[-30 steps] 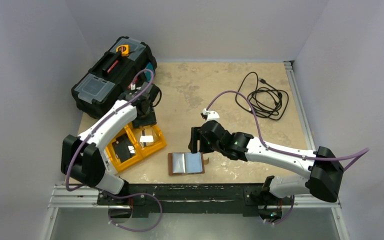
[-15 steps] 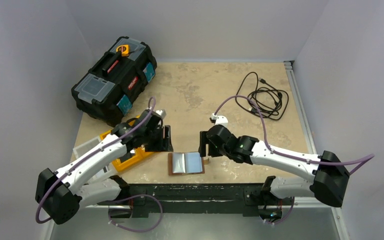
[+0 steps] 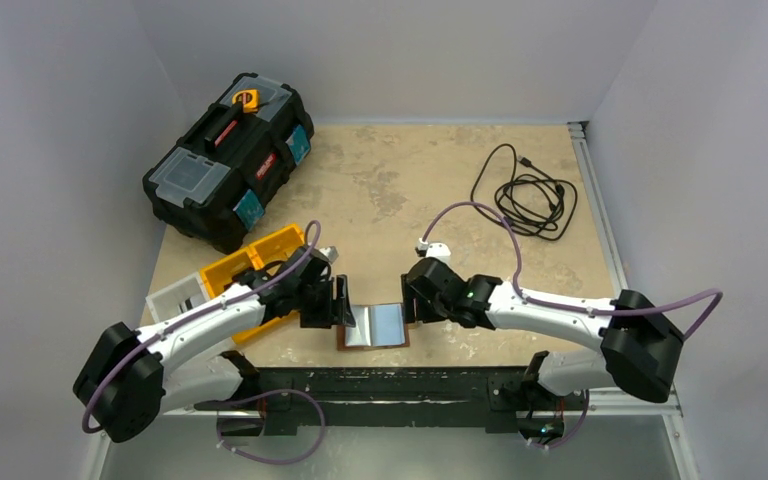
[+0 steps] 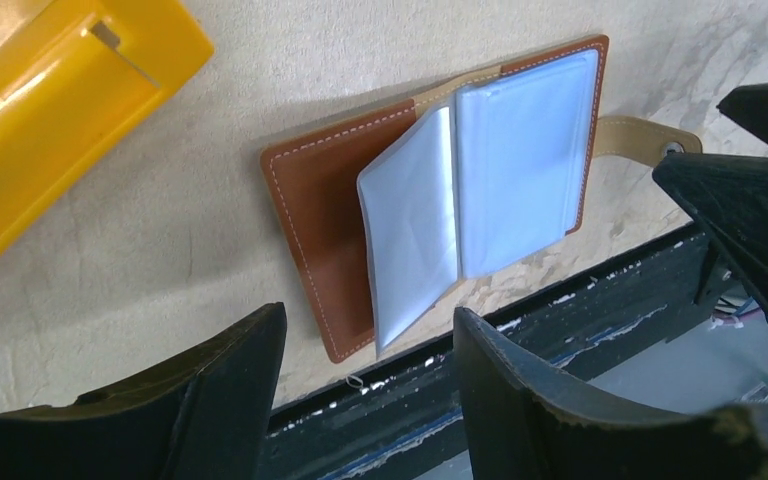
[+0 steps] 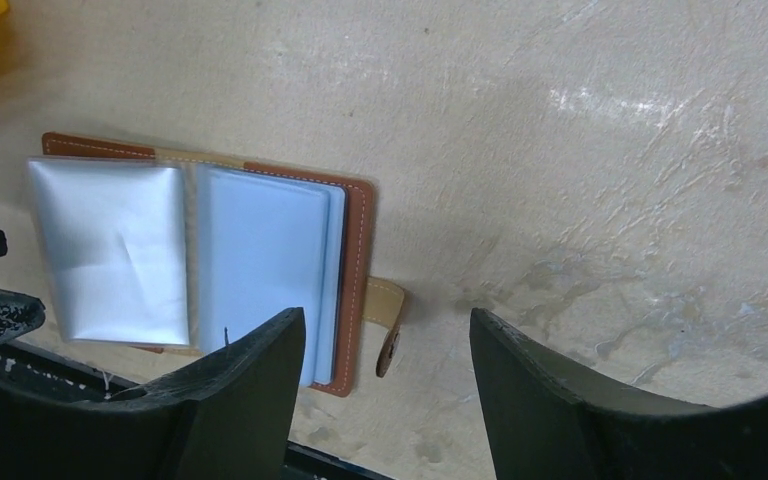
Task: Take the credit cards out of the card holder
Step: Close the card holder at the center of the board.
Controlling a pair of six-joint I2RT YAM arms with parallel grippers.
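- The beige table carries everything; its near edge runs just under both grippers.
- A black toolbox sits well beyond the left gripper.
- The orange tray lies behind the left gripper, partly hidden by the arm; what it holds cannot be made out.
- A black cable is coiled far beyond the right gripper.
- The card holder lies open and flat between the two grippers. Its pale grey-blue sleeves glare, so no cards can be made out in them.
- Both grippers are spread wide and grasp nothing. Each flanks one side of the holder; whether the fingertips touch it cannot be told.
- The tan snap tab juts from the holder's edge, between the right gripper's fingers.
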